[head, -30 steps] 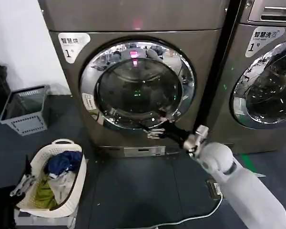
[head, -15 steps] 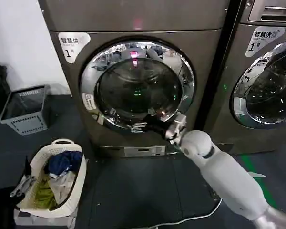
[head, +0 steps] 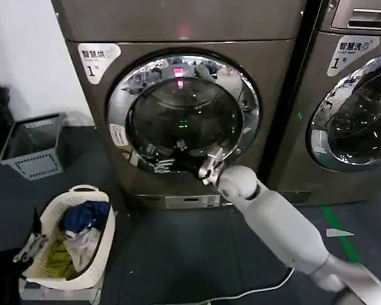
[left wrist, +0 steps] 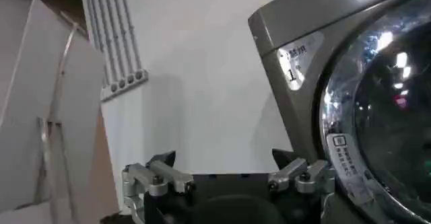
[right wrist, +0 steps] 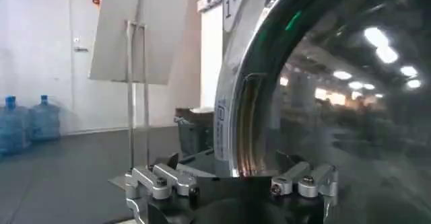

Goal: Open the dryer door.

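A: Where do we have the large round chrome-rimmed dryer door with dark glass (head: pixel 184 114)?

B: It fills the front of the grey-brown metal dryer (head: pixel 178 28), the left of the 2 machines ahead of us, and it looks shut, flat against the cabinet. A white label with the numeral 1 (head: pixel 96 58) sits on the panel up and to its left.

A: And our right gripper (head: pixel 164 163)?

B: It reaches from the right, across the low part of the door, with its silver tips at the lower left of the chrome rim. From the right wrist camera the right gripper (right wrist: pixel 232 178) has its 2 fingers (right wrist: pixel 161 180) spread, and the rim's edge runs between them. We can't tell whether either pad touches the metal, so we'd call it spread wide, grasping nothing.

A: The left gripper?

B: In the left wrist camera our left gripper (left wrist: pixel 229 177) hangs with its prongs parted, nothing between them, well apart from the door, with the dryer's front off to one side.

A: What else lies around us?

B: A white plastic laundry basket of mixed clothes (head: pixel 105 244) is on the dark floor, near and left. A grey slatted plastic bin (head: pixel 33 166) stands farther left by the white wall. The second grey machine with its own chrome round door (head: pixel 352 114) stands on the right.
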You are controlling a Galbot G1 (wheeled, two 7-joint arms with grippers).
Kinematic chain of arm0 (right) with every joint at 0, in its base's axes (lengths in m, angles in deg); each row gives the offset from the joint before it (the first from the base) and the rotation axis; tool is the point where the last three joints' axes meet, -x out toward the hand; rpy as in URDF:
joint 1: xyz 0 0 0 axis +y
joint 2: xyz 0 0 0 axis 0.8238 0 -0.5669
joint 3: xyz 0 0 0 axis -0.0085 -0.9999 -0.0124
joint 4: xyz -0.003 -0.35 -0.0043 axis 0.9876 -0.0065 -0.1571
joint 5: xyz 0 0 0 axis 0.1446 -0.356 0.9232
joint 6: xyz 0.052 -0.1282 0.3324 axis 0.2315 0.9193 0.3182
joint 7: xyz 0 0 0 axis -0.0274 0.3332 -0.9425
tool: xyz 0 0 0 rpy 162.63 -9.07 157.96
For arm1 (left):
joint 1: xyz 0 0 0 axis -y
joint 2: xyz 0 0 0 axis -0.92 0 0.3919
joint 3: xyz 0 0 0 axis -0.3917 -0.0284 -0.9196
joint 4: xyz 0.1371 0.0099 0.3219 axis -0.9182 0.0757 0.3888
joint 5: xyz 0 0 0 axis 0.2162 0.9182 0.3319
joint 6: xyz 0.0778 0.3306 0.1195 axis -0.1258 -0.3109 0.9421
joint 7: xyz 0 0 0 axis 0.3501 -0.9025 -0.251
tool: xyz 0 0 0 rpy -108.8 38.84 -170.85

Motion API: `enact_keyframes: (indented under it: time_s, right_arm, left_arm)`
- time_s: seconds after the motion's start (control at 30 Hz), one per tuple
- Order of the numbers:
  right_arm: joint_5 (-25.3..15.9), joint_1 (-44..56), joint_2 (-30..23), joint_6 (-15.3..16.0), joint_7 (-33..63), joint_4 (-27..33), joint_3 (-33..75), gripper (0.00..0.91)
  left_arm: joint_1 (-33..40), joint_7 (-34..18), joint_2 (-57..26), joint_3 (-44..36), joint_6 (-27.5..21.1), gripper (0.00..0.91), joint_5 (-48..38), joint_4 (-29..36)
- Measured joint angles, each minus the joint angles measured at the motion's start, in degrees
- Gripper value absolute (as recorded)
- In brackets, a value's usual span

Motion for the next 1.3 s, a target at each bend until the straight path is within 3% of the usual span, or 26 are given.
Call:
enact_keyframes:
  time_s: [0.5,1.3]
  right_arm:
    - [-1.77,-4.64,-5.66,-2.05,-1.24,8.41,-2.01,0.907]
    - [-3.86,-7.20,-12.13,-3.75,-3.14,17.11,-2.54,0.907]
  left_arm:
    - [0.02,0.07,0.20,-0.16,0.07,0.907,0.26,0.11]
    - [-0.09,0.09,0.64,-0.25,0.41,0.907,0.24,0.34]
